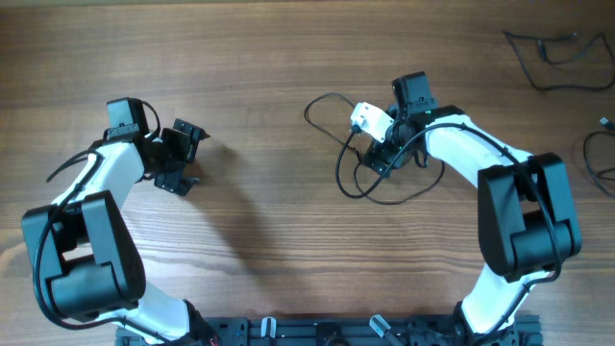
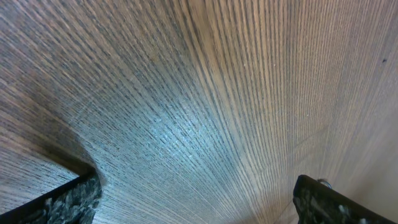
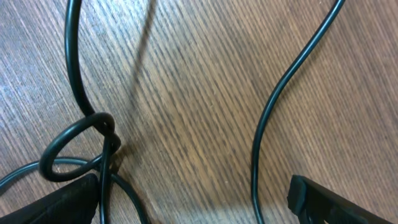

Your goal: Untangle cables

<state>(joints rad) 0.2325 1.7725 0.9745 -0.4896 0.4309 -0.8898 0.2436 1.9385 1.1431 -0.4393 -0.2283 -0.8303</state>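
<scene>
A tangle of thin black cables [image 1: 348, 183] lies on the wooden table right of centre. My right gripper [image 1: 380, 156] hovers over this tangle, open. In the right wrist view a knotted loop [image 3: 81, 143] lies by the left finger and a single strand [image 3: 280, 93] runs between the fingers; my right gripper [image 3: 193, 202] holds nothing. My left gripper [image 1: 190, 159] is open and empty over bare wood at the left, far from the cables. The left wrist view shows only wood between my left gripper's fingers [image 2: 199, 199].
More thin black cables lie at the far right corner [image 1: 553, 48], and another loop lies at the right edge [image 1: 601, 159]. The robot base bar runs along the front edge [image 1: 317, 332].
</scene>
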